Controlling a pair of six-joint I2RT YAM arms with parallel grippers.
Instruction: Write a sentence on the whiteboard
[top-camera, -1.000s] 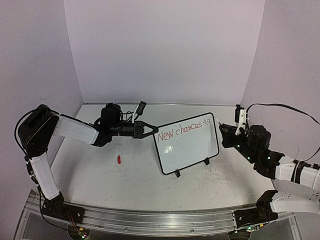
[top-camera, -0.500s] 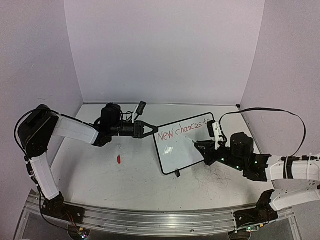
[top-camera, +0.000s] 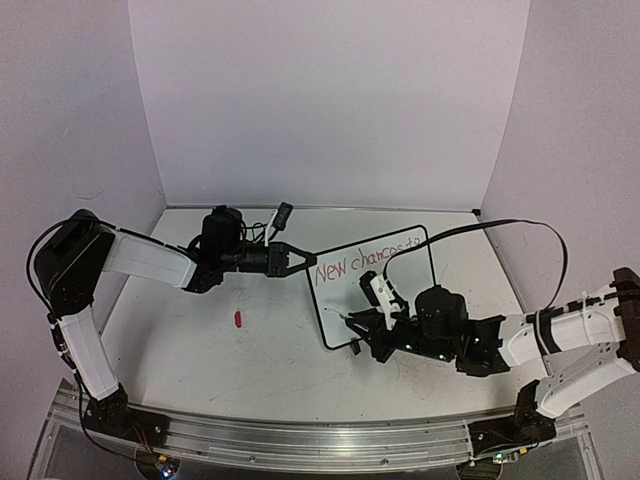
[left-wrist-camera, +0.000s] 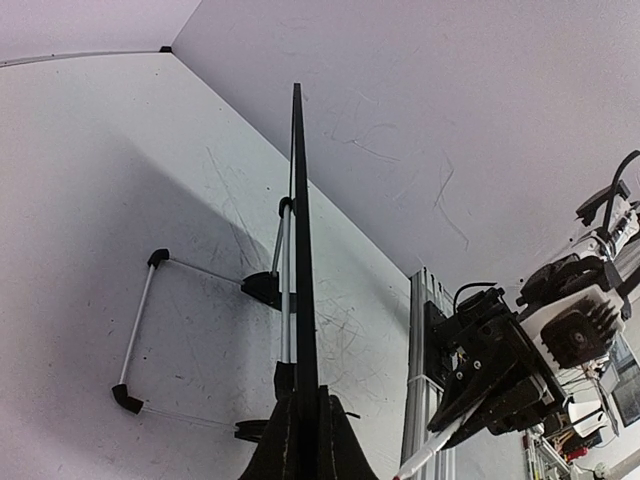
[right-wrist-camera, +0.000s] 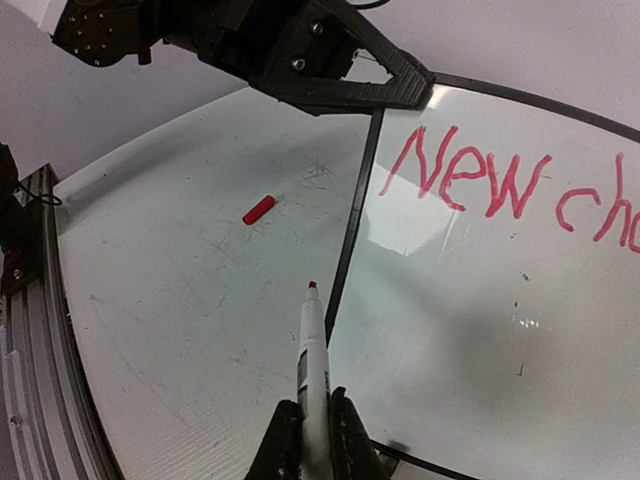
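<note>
**While the left gripper (top-camera: 300, 259) clamps the whiteboard (top-camera: 400, 275), the right gripper (right-wrist-camera: 312, 425) holds a marker (right-wrist-camera: 313, 345)**

The whiteboard is a glossy white rectangle in a thin black frame with rounded corners, standing on black feet and a thin wire stand. Red handwriting starting "New chances" runs along its top. The left jaws are closed on the frame's left edge, near the upper corner. The right jaws pinch the slim white marker barrel. Its reddish tip sits just right of the board's left frame, towards the lower corner; contact cannot be confirmed. A small red cap (top-camera: 238, 320) lies well left of the board. The table (top-camera: 250, 370) is matt white, scuffed with dark scribbles. Plain pale walls (top-camera: 330, 100) stand behind the board.
</note>
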